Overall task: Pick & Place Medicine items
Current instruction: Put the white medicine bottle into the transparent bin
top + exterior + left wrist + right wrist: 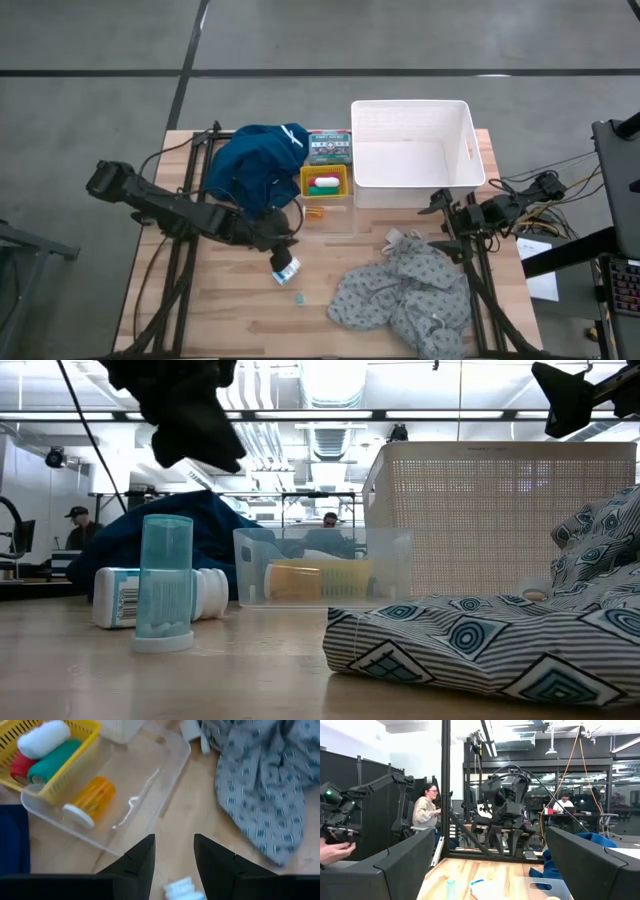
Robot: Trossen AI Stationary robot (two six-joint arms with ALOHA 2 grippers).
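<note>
Grey floor with dark lines lies all around the wooden table [240,310]. Behind the table is a big room with bright ceiling lights, black frames, desks and a few people [422,812] sitting far away.

On the table, the biggest thing is the white basket [412,150] at 1 o'clock. A grey dotted cloth [405,295] lies bunched up at 5 o'clock. A dark blue cloth [255,165] is piled at 11 o'clock. Near the middle sits a small yellow basket [325,182] with a red tube [20,766], a green tube [52,759] and a white tube [44,737] inside. It touches a clear tray [145,785] holding an orange bottle [90,800] on its side. A green box [329,147] lies just past the yellow basket, at 12 o'clock.

At 7 o'clock from the middle, a white-and-blue bottle [150,598] lies on its side. A small blue tube [165,582] stands upright just in front of it.

The left gripper [173,865] hangs above the white-and-blue bottle. Its jaws are a little apart and hold nothing. The right gripper [437,203] waits at 3 o'clock by the white basket, jaws spread wide and empty.
</note>
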